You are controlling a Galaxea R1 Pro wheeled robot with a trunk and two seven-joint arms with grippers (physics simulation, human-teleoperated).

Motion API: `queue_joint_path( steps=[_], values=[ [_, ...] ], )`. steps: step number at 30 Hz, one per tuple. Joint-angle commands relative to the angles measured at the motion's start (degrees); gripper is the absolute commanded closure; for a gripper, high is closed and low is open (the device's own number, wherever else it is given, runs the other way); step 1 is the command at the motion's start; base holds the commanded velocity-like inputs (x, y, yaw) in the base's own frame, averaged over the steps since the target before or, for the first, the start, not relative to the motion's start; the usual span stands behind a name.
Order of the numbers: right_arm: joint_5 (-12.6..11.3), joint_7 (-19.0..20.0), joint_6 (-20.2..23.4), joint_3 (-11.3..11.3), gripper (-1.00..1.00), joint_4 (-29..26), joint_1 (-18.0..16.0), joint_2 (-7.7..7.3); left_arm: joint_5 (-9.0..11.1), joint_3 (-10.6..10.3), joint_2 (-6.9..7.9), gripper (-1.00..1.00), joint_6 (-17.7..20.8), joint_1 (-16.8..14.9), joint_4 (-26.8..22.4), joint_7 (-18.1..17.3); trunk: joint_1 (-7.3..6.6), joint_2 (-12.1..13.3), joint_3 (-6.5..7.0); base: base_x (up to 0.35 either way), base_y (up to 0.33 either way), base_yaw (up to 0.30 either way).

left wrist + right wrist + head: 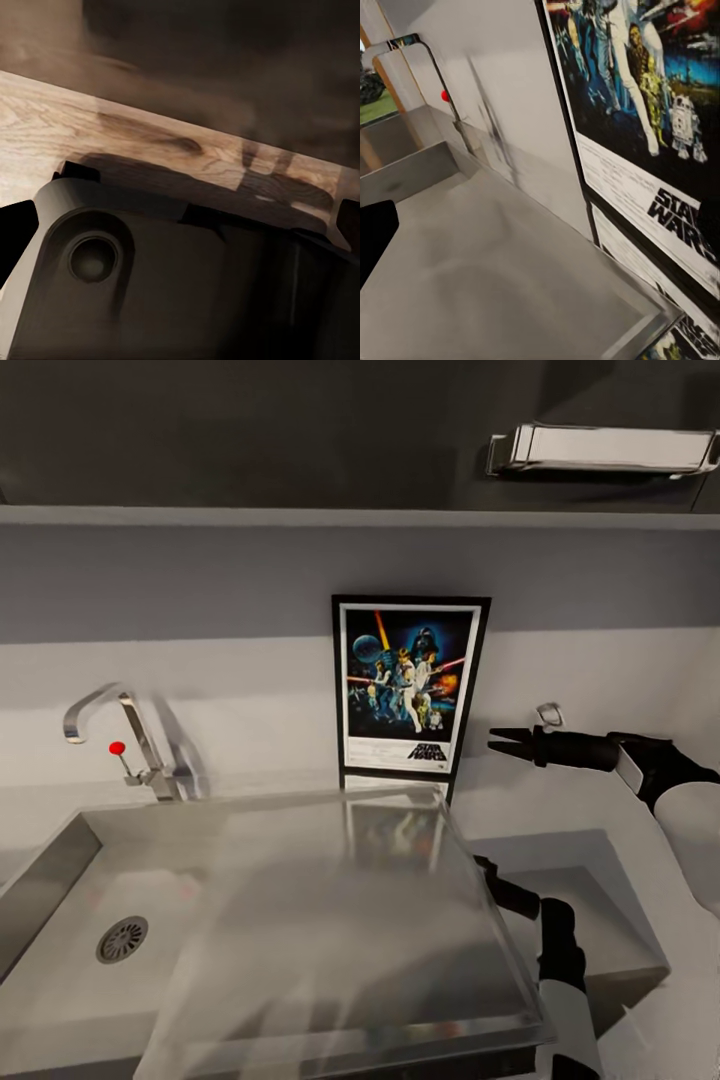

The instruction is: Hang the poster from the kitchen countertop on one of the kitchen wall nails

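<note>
The Star Wars poster [410, 685] stands upright against the back wall, its foot on the kitchen countertop [520, 800] just behind the steel drainboard [350, 920]. In the right wrist view the poster [645, 112] looms close, with its reflection in the drainboard [495, 262]. My right gripper [493, 741] hovers a short way right of the poster's lower right edge, pointing at it, open and holding nothing. My left gripper [180, 232] is open and empty, its dark fingertips [11, 240] at the frame's edges, over my own base and a wooden floor [90, 127].
A sink [60, 880] with a drain lies at the left, with a chrome tap [130, 740] and its red knob [117, 747] behind it. A small metal hook [548, 713] sticks from the wall above my right gripper. Dark cupboards with a handle [610, 450] hang overhead.
</note>
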Motion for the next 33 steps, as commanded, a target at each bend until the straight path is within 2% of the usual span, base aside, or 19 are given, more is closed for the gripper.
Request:
queue_joint_path(
  steps=[1, 12, 33],
  values=[
    [0.2, 0.2, 0.6, -0.2, -1.0, 0.0, -0.2, 0.01, -0.2, 0.2, -0.02, -1.0, -0.2, 0.0, 0.0, -0.3, 0.0, 0.0, -0.14, 0.0, 0.0, -0.066],
    [0.2, 0.0, 5.7, -0.2, -1.0, 0.0, -2.7, 0.07, -0.2, 0.2, -0.04, -1.0, -0.4, 0.0, 0.1, -0.3, 0.0, 0.0, -1.16, 0.0, 0.0, -0.08],
    [0.1, 0.1, 6.1, -0.3, -1.0, 0.0, -3.4, 0.43, -0.2, 0.2, -0.03, -1.0, -0.4, 0.0, 0.1, -0.4, 0.0, 0.0, -3.1, 0.0, 0.0, -0.102]
  ],
)
